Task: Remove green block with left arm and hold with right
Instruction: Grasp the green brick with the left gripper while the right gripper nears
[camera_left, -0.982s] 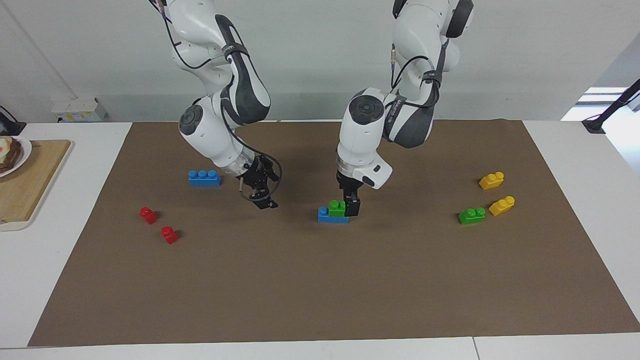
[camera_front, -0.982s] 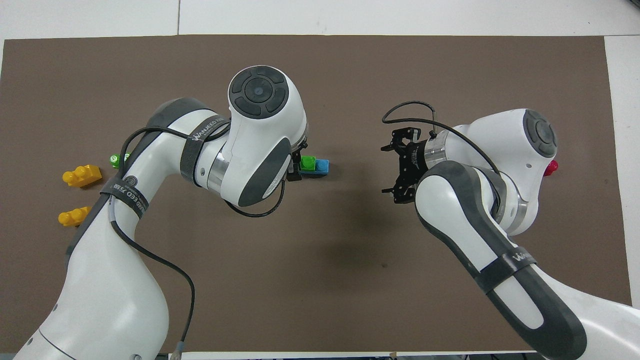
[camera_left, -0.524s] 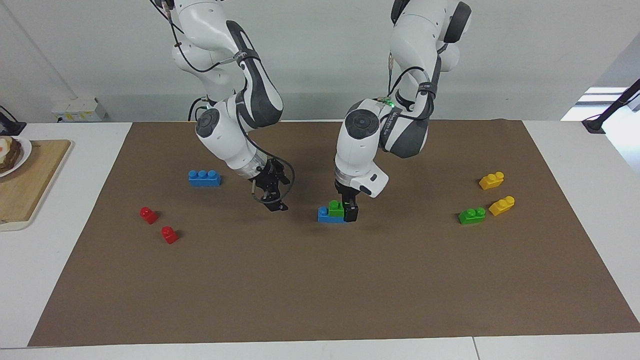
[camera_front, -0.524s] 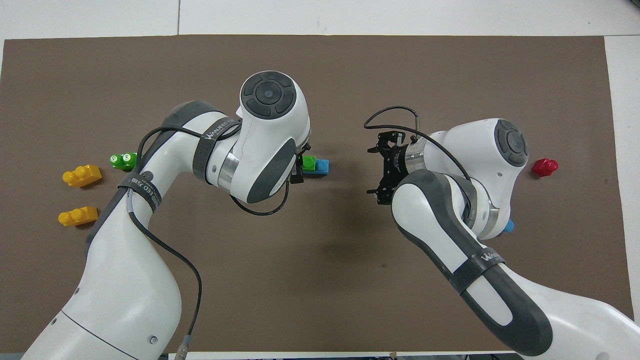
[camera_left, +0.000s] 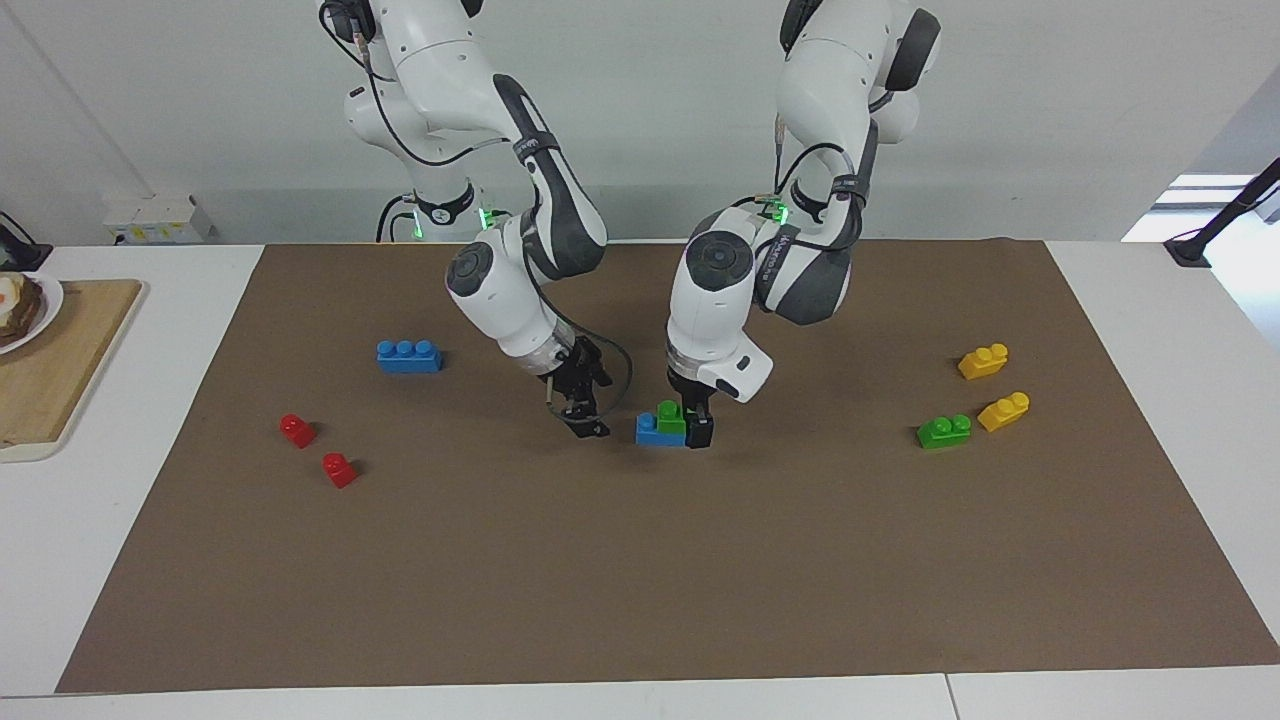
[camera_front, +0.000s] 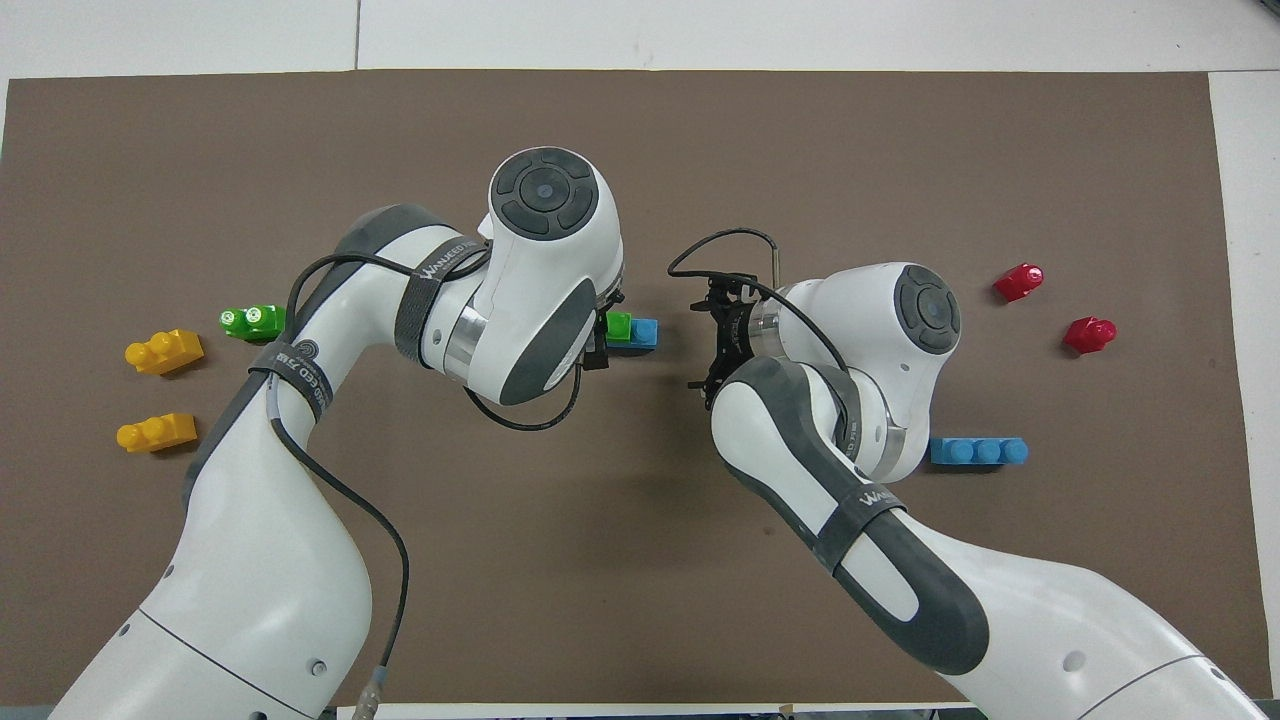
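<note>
- The green block sits on a blue brick mid-mat, between the two grippers.
- The left gripper stands low at the stack's end toward the left arm; one finger is just beside the green block. Its fingers are spread wide and hold nothing.
- The right gripper hangs tilted near the blue brick's free end, apart from it, its fingers wide and holding nothing.

Bare mat lies open around the stacked bricks — right gripper and left gripper flank them.
</note>
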